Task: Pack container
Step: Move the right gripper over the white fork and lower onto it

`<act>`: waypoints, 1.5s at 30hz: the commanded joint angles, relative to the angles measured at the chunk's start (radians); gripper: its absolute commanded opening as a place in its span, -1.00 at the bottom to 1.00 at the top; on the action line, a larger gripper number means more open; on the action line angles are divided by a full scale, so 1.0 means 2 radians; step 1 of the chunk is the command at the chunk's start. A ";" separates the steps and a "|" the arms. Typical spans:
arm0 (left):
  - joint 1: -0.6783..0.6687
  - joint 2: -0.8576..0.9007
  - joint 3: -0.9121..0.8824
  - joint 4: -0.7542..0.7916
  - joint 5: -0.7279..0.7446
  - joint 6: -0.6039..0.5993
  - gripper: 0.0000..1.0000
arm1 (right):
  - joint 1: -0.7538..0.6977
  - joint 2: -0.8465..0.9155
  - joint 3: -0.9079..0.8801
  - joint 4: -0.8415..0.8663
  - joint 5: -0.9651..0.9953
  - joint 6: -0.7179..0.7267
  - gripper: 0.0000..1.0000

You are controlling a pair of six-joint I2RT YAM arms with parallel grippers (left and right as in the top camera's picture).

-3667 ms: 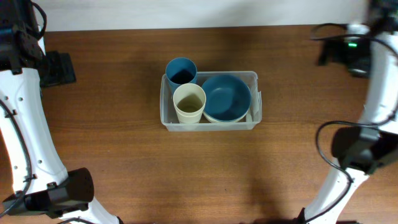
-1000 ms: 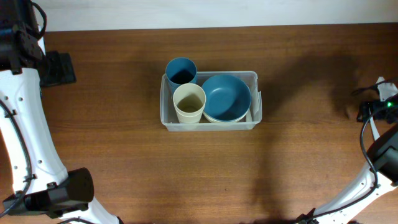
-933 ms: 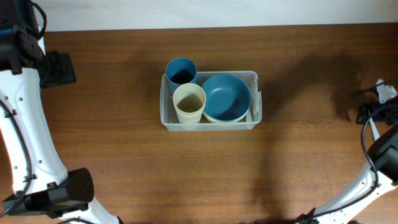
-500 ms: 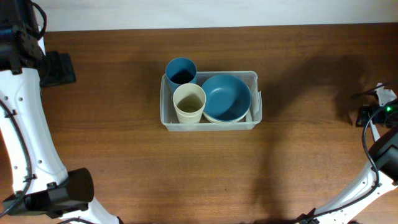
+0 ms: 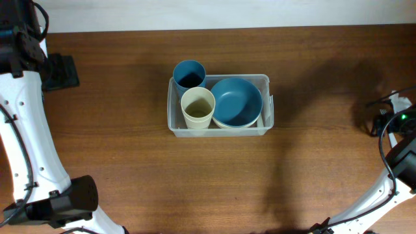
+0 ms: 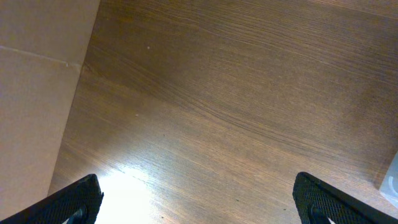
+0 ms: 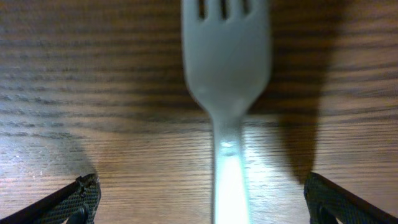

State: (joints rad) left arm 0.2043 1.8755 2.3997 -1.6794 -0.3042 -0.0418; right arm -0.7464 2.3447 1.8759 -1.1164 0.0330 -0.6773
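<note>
Clear plastic container [image 5: 221, 132] — long axis left-right in overhead, opening up.

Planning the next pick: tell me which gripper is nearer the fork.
Right. The right gripper hangs open, straddling the fork; the left gripper is over tabletop, no fork in its view.

The container [image 5: 218, 132] is a clear rectangular plastic bin with rounded corners. It sits upright mid-tabletop [image 5: 130, 162], visibly full.
</note>
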 commanded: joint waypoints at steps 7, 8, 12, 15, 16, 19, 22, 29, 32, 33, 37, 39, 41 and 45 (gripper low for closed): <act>0.001 -0.012 0.008 0.001 -0.007 0.001 1.00 | 0.000 0.010 -0.020 0.010 0.003 0.001 0.98; 0.001 -0.012 0.008 0.001 -0.007 0.001 0.99 | 0.000 0.010 -0.020 0.011 0.003 0.001 0.98; 0.001 -0.012 0.008 0.001 -0.007 0.001 1.00 | 0.000 0.010 -0.020 0.021 0.014 0.002 0.99; 0.001 -0.012 0.008 0.001 -0.007 0.001 1.00 | 0.000 0.010 -0.020 0.028 0.018 0.002 0.85; 0.001 -0.012 0.008 0.001 -0.007 0.001 1.00 | 0.000 0.010 -0.020 0.029 0.018 0.002 0.79; 0.001 -0.012 0.008 0.001 -0.007 0.001 1.00 | 0.000 0.010 -0.020 0.029 0.018 0.002 0.48; 0.001 -0.012 0.008 0.001 -0.007 0.001 1.00 | 0.000 0.010 -0.020 0.031 0.018 0.016 0.21; 0.001 -0.012 0.008 0.001 -0.007 0.001 1.00 | 0.000 0.010 -0.020 0.031 0.045 0.041 -0.42; 0.001 -0.012 0.008 0.001 -0.007 0.001 1.00 | 0.000 0.010 -0.020 0.030 0.059 0.046 -0.69; 0.001 -0.012 0.008 0.001 -0.007 0.001 1.00 | 0.000 0.010 -0.020 0.029 0.059 0.047 -0.72; 0.001 -0.012 0.008 0.001 -0.007 0.001 1.00 | 0.001 0.010 -0.015 0.029 0.059 0.069 -0.87; 0.001 -0.012 0.008 0.001 -0.007 0.001 1.00 | 0.003 0.010 -0.007 0.026 0.059 0.072 -0.92; 0.001 -0.012 0.008 0.001 -0.007 0.001 1.00 | 0.010 0.010 0.009 0.018 0.059 0.072 -0.92; 0.001 -0.012 0.008 0.001 -0.007 0.001 0.99 | 0.028 0.010 0.057 -0.001 0.051 0.072 -0.92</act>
State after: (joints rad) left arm 0.2043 1.8755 2.3997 -1.6798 -0.3042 -0.0418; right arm -0.7269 2.3512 1.9095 -1.1084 0.1337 -0.5488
